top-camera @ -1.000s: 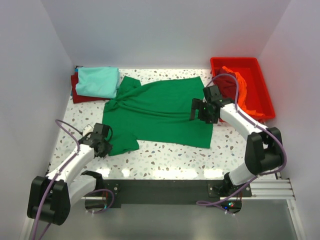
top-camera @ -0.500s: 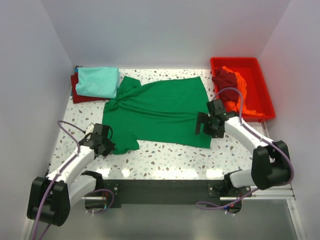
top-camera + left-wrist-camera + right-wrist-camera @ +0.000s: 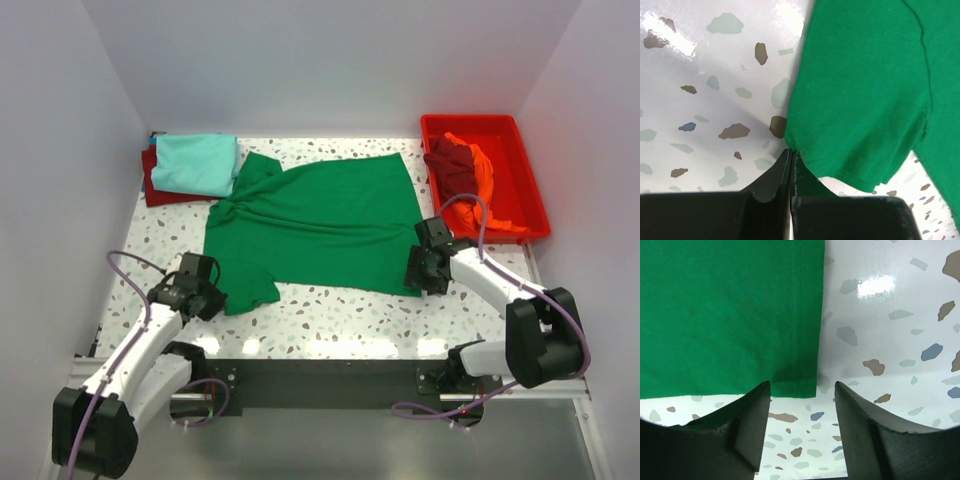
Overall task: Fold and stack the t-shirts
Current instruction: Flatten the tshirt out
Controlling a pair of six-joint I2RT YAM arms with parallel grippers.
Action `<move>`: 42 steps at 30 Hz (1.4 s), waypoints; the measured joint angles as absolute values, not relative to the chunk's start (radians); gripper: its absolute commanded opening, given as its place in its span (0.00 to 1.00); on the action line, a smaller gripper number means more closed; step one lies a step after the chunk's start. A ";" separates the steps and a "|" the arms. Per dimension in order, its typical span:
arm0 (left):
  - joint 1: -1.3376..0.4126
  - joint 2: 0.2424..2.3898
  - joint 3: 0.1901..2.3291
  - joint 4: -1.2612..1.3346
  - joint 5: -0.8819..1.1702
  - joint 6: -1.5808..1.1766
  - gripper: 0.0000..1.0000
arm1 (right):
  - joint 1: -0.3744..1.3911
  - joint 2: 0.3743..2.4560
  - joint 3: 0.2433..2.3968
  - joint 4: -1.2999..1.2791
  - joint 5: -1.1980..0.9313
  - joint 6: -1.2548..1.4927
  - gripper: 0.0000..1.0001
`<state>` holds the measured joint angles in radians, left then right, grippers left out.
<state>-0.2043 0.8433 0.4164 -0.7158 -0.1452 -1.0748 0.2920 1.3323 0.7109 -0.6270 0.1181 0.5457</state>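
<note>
— Green t-shirt (image 3: 315,220): where does it lie?
— Spread flat across the middle of the table (image 3: 330,315). My left claw (image 3: 791,165) is pinched shut on its sleeve's hem corner.
— And your right claw (image 3: 801,405)?
— About half open, with the shirt's near hem corner showing between its fingers. Whether they touch the cloth, I cannot tell.

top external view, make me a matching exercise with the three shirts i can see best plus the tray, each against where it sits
Things
1. green t-shirt
2. light teal t-shirt
3. orange t-shirt
4. red tray

Places
a. far right corner of the table
b. far left corner, on top of dark red cloth
c. spread out mid-table
d. inside the tray, beside a dark red shirt

Pairs: 1-c, 2-b, 3-d, 4-a
</note>
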 measured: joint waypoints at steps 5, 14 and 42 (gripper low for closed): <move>-0.204 0.818 0.461 -0.760 -0.152 -1.083 0.00 | 0.290 1.333 0.709 -0.624 0.116 0.558 0.50; -0.204 0.810 0.476 -0.790 -0.158 -1.086 0.00 | 0.289 1.349 0.671 -0.618 0.113 0.570 0.39; -0.204 0.702 0.604 -0.977 -0.168 -1.090 0.00 | 0.287 1.393 0.782 -0.849 0.105 0.563 0.00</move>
<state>-0.2043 0.7025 0.6041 -0.9768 -0.1677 -1.0901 0.2871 1.3933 0.7818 -0.8486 0.1047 0.5629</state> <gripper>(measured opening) 0.016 0.020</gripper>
